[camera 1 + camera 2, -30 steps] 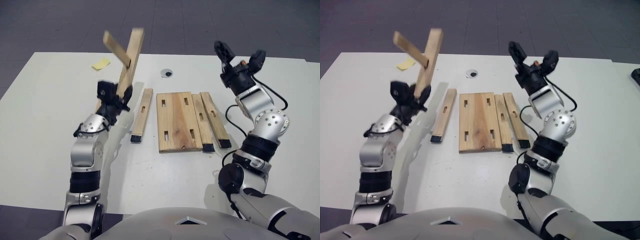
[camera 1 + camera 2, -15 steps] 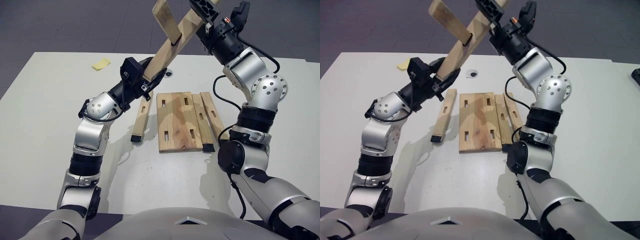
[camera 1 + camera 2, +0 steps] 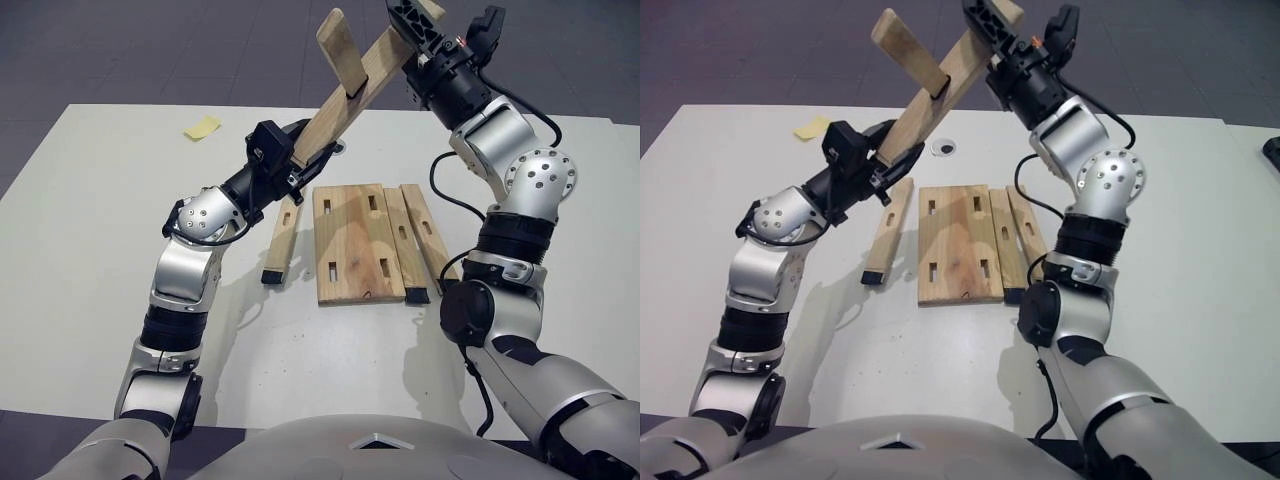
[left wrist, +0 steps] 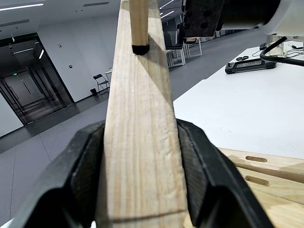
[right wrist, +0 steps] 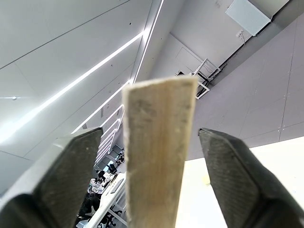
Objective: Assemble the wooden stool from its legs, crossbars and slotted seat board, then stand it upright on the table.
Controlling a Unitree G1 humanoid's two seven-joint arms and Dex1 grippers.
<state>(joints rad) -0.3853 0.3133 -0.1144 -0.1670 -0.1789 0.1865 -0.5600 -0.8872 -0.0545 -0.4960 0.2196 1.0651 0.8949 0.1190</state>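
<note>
Above the surface [image 3: 90,230] the leg [image 3: 372,72] slants 7 to 1 o'clock, left jaws clamped low, right jaws wide around its top

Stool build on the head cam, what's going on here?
The left gripper is shut on the lower end of a wooden leg, held slanted above the table with a crossbar through its slot. The right gripper has its fingers open around its top end. The slotted seat board lies flat, one loose leg to its left, two more legs to its right.
</note>
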